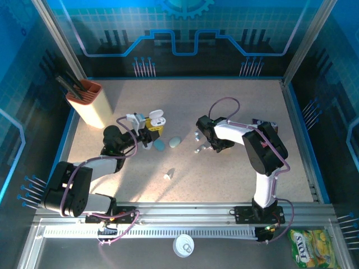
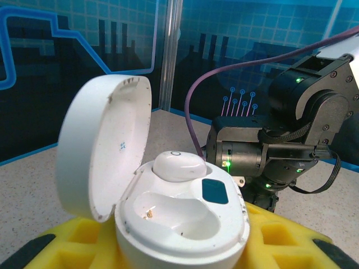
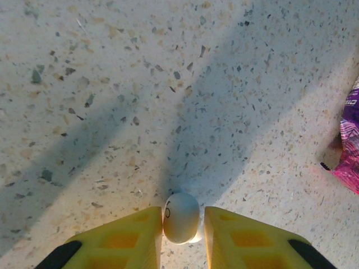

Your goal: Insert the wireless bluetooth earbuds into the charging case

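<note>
**Step in hand:** I close the right gripper on the earbud (image 3: 180,218) to pick it up from the table.

**Tool state:** The right gripper (image 3: 183,214) is closing on the earbud. Its yellow fingers (image 3: 126,238) stand on both sides of the white body, just above the speckled table (image 3: 112,84). The left gripper (image 2: 182,244) clamps the base of the charging case, whose lid (image 2: 104,145) is swung open. A seated earbud (image 2: 178,165) fills the far cavity. A loose earbud (image 1: 168,175) lies on the table, well apart from both grippers.

**Procedure:**
1. I lift straight up before moving sideways, so the earbud does not drag.
2. I hold the left arm steady, because the case is the target.
3. I approach from the open side, away from the lid.
4. I cannot tell how the earbud is oriented between the fingers, so I check it against the cavity before lowering.
5. I release only once it rests in the cavity. The body looks smooth and rounded, so it may twist in the pinch.

**Pose:** In the top view the left arm (image 1: 112,148) is folded and reaches forward to the case, with the wrist roughly level. The right arm (image 1: 247,140) reaches left toward the table centre, wrist pointing down. A teal case (image 1: 160,144) and a paler case (image 1: 175,142) lie between the grippers.
</note>
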{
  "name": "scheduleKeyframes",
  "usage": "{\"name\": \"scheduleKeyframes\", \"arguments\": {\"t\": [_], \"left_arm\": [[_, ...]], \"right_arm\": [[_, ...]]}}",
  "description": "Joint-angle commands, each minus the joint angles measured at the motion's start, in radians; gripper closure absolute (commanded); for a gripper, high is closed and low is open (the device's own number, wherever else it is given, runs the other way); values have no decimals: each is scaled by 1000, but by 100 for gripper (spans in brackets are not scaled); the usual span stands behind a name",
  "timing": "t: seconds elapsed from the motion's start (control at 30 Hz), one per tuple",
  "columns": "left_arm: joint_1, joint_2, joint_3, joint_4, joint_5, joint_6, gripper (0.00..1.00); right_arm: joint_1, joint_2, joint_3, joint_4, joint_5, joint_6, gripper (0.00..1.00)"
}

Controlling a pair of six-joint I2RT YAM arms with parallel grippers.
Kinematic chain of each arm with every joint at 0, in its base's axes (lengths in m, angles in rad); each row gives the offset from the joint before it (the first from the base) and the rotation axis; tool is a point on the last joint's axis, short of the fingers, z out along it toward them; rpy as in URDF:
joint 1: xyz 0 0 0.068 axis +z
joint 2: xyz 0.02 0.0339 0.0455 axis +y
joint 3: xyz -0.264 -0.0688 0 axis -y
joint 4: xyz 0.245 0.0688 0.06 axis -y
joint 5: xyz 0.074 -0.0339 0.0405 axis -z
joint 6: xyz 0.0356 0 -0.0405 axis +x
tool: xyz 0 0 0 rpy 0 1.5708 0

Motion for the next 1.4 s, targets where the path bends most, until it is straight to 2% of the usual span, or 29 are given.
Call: {"name": "scheduleKeyframes", "arguments": {"t": [0.0,0.2,0.37,0.57,0.87,1.1,1.37], "left_arm": [[10,-11,32,35,27,-8,63],[10,-4,33,39,31,-11,63],[7,22,28,84,34,-18,64],[-20,64,41,120,30,-15,65],[-141,109,113,5,-41,120,65],[-205,197,169,51,-99,124,65],[-252,276,238,73,-116,142,65]], "right_arm": [[10,19,13,-29,16,37,76],[6,11,8,-25,14,37,81],[-8,-35,-20,6,-24,28,82],[-37,-183,-103,104,-161,28,81],[-66,-421,-170,151,-366,31,81],[-82,-608,-156,149,-533,48,80],[-64,-724,-83,149,-684,76,80]]}}
